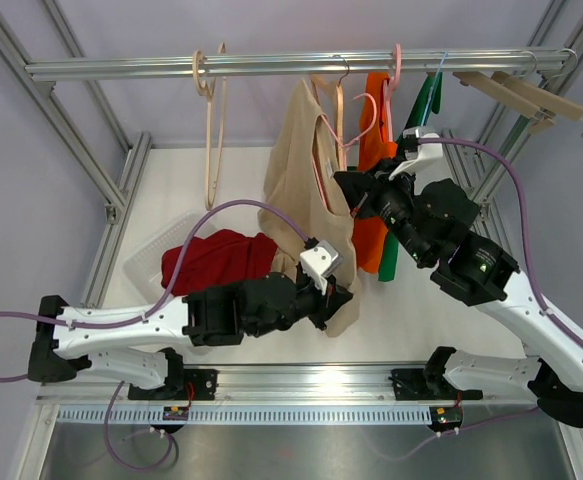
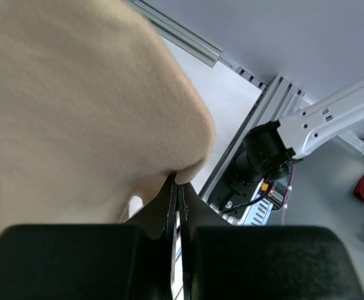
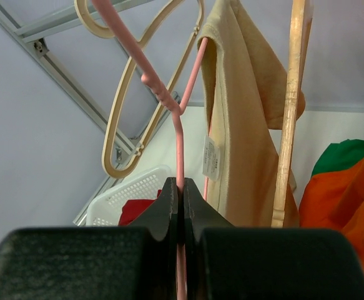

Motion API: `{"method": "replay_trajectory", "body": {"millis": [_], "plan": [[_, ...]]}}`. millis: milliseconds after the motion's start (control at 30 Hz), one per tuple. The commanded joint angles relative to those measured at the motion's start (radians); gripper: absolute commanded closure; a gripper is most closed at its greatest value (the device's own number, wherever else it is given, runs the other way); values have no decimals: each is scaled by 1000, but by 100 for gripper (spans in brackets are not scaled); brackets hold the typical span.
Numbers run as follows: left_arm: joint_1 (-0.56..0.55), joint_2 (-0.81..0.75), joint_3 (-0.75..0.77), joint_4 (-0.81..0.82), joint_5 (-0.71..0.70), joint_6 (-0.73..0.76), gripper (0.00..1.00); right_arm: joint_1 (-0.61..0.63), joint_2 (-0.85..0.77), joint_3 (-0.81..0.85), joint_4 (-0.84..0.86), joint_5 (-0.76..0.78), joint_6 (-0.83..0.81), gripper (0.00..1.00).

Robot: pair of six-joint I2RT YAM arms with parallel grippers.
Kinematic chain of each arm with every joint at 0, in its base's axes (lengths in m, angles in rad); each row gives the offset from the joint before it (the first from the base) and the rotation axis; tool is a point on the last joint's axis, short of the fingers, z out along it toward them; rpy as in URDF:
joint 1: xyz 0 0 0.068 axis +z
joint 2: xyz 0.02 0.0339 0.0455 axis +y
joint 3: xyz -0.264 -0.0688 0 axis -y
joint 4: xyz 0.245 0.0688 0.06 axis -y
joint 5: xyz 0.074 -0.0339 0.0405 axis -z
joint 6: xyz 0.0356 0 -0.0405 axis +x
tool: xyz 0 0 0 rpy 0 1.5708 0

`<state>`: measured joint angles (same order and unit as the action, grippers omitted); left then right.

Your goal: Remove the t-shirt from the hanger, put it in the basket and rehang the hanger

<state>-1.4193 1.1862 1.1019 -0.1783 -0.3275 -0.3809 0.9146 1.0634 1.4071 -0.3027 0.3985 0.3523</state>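
T-shirt (image 1: 303, 170), beige, is held clear of the rail (image 1: 271, 66) on what appears to be the pink hanger (image 3: 178, 134), its lower hem drawn toward the left arm. The step in hand looks like the strip-off. The left gripper (image 2: 177, 181) is clamped on a fold of the hem, and the right gripper (image 3: 180, 185) is clenched on the hanger's pink wire. Next, I judge, the left arm must draw the cloth down off a shoulder while the right steadies the hanger. The top view alone shows the whole garment and both arms. Only the right wrist view shows the pinch on the wire and the shirt's label (image 3: 211, 158).
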Motion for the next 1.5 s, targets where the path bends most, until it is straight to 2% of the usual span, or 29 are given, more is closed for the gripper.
{"method": "replay_trajectory", "body": {"millis": [0,133,267,367,533,667,800,833,867,933,1067,1167,1233,1333,1400,1467], "plan": [[-44,-11,-39,63,-67,31,100,12,-40,16,164,-7,11,100],[-135,13,-105,59,-68,50,100,12,18,67,214,17,-47,100],[-188,3,-218,92,-59,-87,100,12,75,128,289,55,-146,100],[-224,-14,-299,120,-93,-131,100,10,99,176,323,77,-190,100],[-230,-43,-369,105,-105,-133,100,12,90,242,263,46,-210,100],[-230,39,-359,111,-64,-112,100,6,118,335,133,36,-222,100],[-230,-35,-327,89,-209,-70,100,6,45,273,85,-24,-171,100],[-230,-60,-312,61,-250,-53,100,6,15,207,92,-27,-142,100],[-230,-104,-280,50,-336,-17,100,6,-20,166,105,-32,-128,100],[-228,-144,-245,37,-418,25,100,6,-127,66,131,-64,-101,100],[-221,-229,-172,98,-649,185,100,6,-252,4,97,-133,-43,100],[-170,-263,-165,207,-694,291,100,6,-298,26,22,-191,-26,100],[-82,-302,-168,265,-647,316,100,6,-306,59,-37,-245,-16,100],[80,-318,-142,254,-451,277,100,6,-330,66,-55,-317,-3,100],[162,-312,-137,270,-391,278,100,6,-350,67,-59,-342,2,100],[192,-300,-137,319,-311,316,100,6,-361,70,-64,-358,10,100]]}}
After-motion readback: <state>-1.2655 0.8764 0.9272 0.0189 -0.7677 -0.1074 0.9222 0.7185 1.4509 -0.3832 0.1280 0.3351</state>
